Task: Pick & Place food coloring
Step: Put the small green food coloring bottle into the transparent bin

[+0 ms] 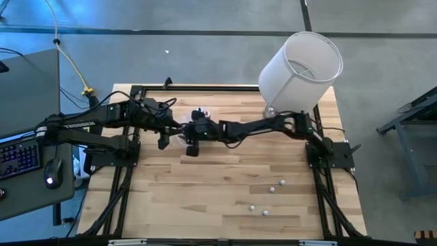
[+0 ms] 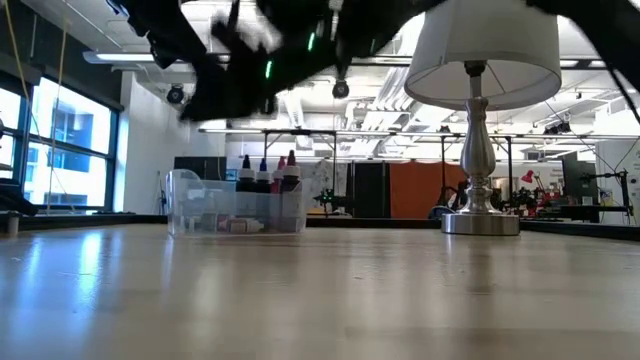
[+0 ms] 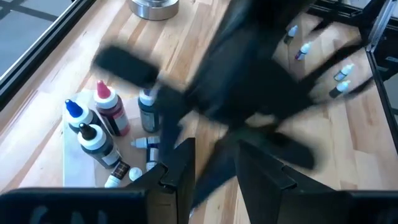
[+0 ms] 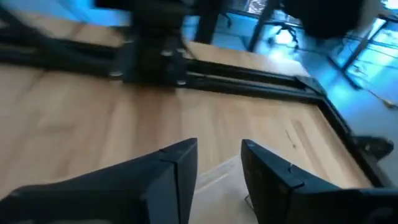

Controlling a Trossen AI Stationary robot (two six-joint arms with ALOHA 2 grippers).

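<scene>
Left gripper [image 1: 164, 140]: over the counter's [image 1: 225, 184] middle-left, just beside the tub; fingers [image 3: 180, 171] slightly apart, holding nothing visible
Tub [image 2: 235, 205]: clear plastic, under the two grippers; standing food coloring bottles [image 3: 99, 121] with blue, dark, pink and grey tops inside, smaller ones lying beside them
Right gripper [image 1: 192, 147]: reached across to the tub, near the left gripper; fingers [image 4: 177, 171] apart, empty
Loose food coloring pieces [image 1: 272, 189]: whitish, scattered on the counter's near right, well apart from the tub
Lamp [image 1: 300, 68]: far right corner
</scene>
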